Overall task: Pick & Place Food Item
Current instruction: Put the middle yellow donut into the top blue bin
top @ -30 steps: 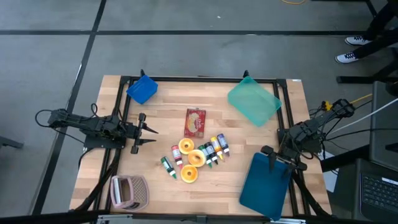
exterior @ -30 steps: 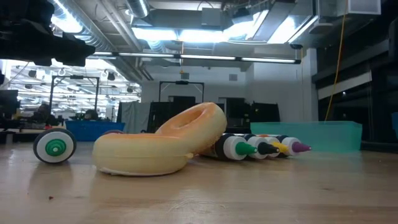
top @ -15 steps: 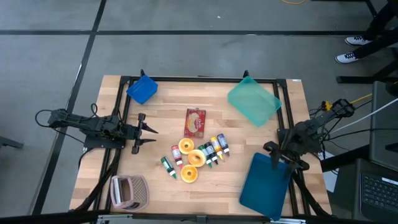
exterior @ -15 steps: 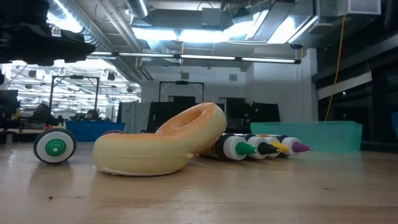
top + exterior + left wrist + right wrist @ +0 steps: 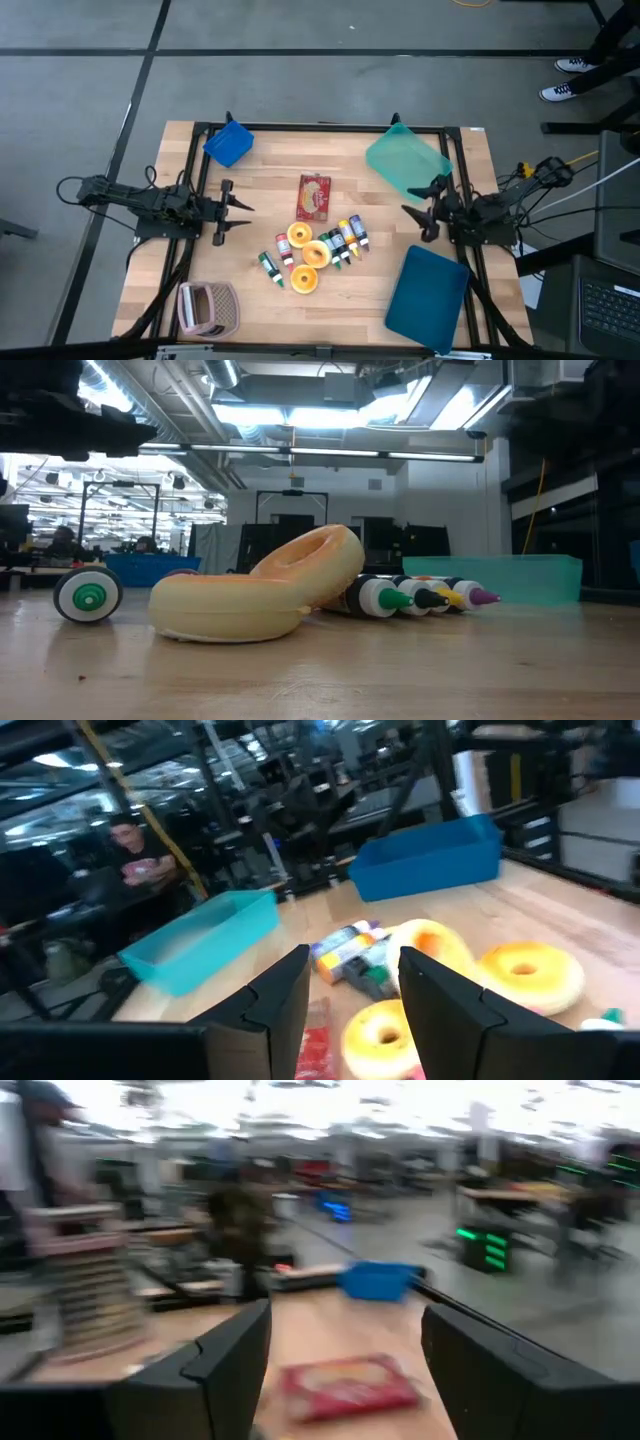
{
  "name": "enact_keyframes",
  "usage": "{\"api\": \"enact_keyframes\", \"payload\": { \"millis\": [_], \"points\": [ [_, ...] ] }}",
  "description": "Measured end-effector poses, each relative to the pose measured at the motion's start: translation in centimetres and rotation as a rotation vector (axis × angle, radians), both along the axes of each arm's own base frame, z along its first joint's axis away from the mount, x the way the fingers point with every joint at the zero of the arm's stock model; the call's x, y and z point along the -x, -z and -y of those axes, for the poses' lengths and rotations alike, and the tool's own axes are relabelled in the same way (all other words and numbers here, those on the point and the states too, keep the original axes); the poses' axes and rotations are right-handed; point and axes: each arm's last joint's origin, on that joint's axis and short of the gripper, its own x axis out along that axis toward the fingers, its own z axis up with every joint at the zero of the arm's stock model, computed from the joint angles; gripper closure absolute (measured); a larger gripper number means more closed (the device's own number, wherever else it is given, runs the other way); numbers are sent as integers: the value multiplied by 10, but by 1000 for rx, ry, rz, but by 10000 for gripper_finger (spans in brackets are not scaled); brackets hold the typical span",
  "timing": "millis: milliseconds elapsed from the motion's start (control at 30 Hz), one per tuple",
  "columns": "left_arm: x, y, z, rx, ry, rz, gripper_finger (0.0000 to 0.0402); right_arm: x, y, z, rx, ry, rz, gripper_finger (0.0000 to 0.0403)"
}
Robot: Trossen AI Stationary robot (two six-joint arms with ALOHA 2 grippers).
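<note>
Table: the pale wooden table (image 5: pixel 250 310) carries a dark blue open bin (image 5: pixel 428 295) near the right corner, a teal translucent tray (image 5: pixel 407 163) at the far right, a small blue plastic bin (image 5: pixel 229 144) at the far left, and a pink slotted basket (image 5: pixel 207 307) near the left corner.
Right arm: the right gripper (image 5: pixel 424 213) has swung off the dark blue bin, where it pointed a second ago, and now aims toward the table's middle, fingers wide apart and empty.
Left arm: the left gripper (image 5: pixel 233 211) waits at the left side as before, fingers parted, nothing between them.
Food items: the yellow ring-shaped toy doughnuts (image 5: pixel 304 260) lie untouched in the middle, touching a row of coloured-cap bottles (image 5: pixel 345 240); the red flat snack packet (image 5: pixel 314 196) sits just beyond them.
Meaning: the right wrist view now faces the red packet (image 5: pixel 348 1385), so this looks like lining up an approach; no pick has begun.
</note>
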Motion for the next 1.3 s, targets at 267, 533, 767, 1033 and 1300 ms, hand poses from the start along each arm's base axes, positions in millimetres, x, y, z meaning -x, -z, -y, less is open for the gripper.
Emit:
{"api": "enact_keyframes", "payload": {
  "millis": [267,533,767,1033,1300],
  "points": [
    [0,-9,1,143,28,77,252,-1,0,0,-135,-5,40,149],
    [1,-13,-3,202,-74,129,249,-1,0,1,-173,25,52,149],
    [1,-15,-3,267,-97,146,249,0,-2,4,-166,102,60,149],
    [1,-15,-7,288,-204,158,249,0,-3,4,-228,85,90,149],
    [2,-16,-9,272,-298,177,249,-2,-5,7,-157,103,86,149]
  ]
}}
